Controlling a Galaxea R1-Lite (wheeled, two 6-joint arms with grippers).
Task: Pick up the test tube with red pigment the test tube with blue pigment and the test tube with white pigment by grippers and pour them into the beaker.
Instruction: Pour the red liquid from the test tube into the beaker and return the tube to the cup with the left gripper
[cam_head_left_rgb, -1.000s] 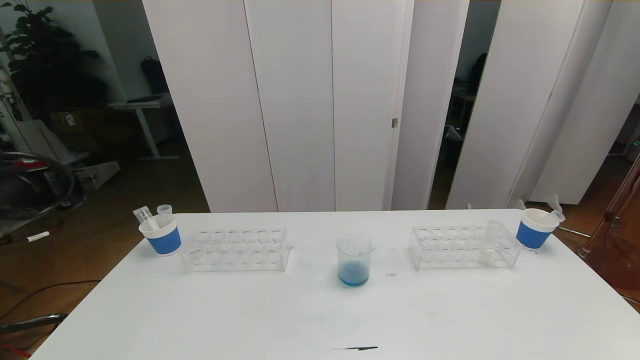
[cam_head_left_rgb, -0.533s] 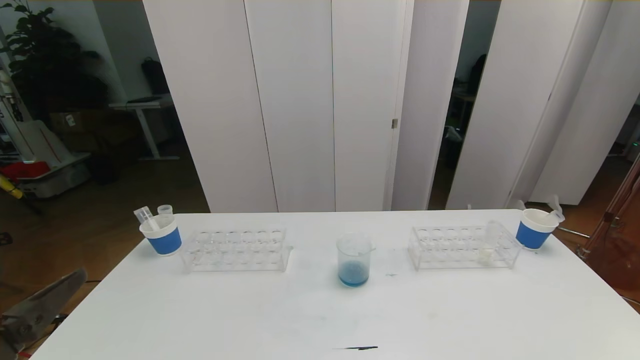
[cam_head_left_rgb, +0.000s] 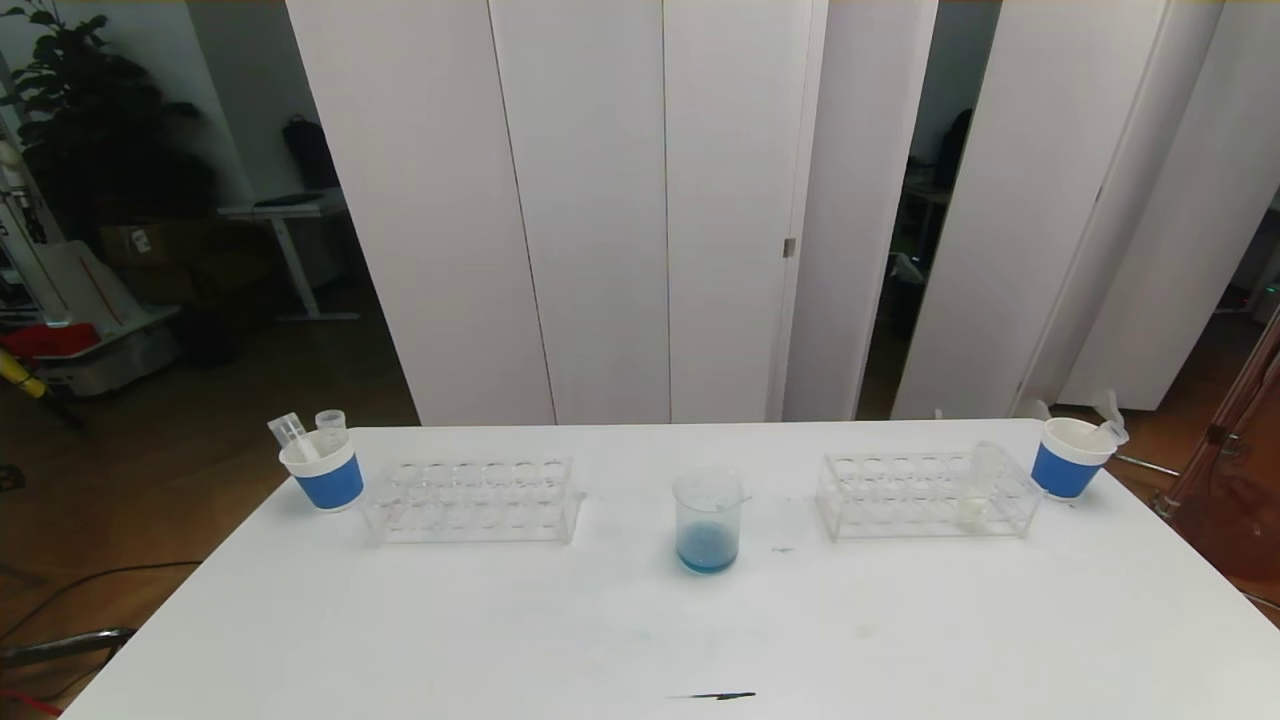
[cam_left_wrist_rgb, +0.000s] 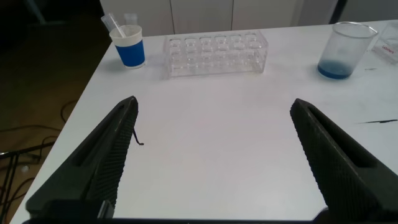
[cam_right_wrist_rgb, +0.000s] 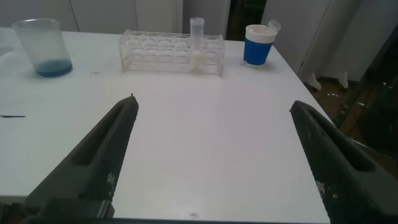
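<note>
The beaker (cam_head_left_rgb: 708, 520), with blue liquid at its bottom, is set at the middle of the desk (cam_head_left_rgb: 640, 640). The test tube with white pigment (cam_right_wrist_rgb: 196, 43) is stood upright in the right rack (cam_head_left_rgb: 925, 493). Both the left gripper (cam_left_wrist_rgb: 214, 155) and right gripper (cam_right_wrist_rgb: 214, 155) are held low over the near desk, jaws spread wide and empty.
</note>
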